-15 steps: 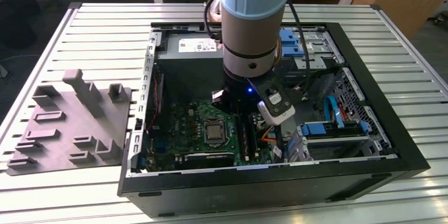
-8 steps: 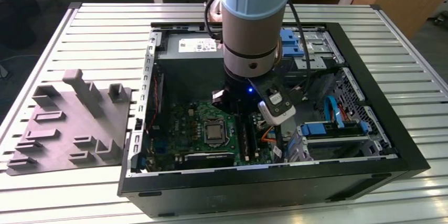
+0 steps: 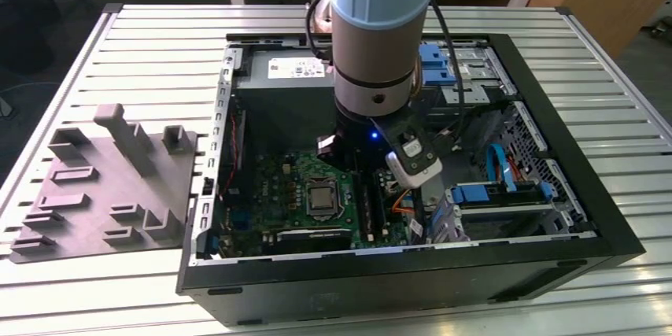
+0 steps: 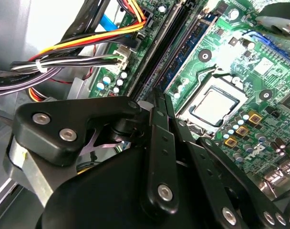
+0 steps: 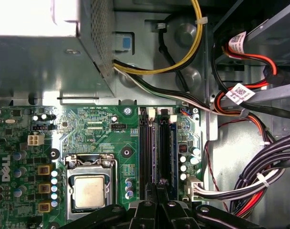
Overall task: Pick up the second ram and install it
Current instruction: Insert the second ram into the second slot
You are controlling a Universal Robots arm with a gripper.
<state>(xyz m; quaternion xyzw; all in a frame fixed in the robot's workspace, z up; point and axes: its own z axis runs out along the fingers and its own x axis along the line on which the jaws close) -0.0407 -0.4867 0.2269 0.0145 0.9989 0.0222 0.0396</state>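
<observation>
Robot gripper (image 5: 157,188) reaches into an open computer case (image 3: 546,249), fingers together above the motherboard's (image 5: 107,138) memory slots (image 5: 146,148). The second ram (image 5: 167,152) stands seated in a slot, just beyond the fingertips.

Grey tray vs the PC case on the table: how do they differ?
The grey tray is pale, low and moulded with pockets; the PC case is black and deep-walled. The tray lies at the exterior view's left, apart from the arm; the case holds a motherboard, and the arm reaches into it. Both rest flat on the slatted table.
</observation>
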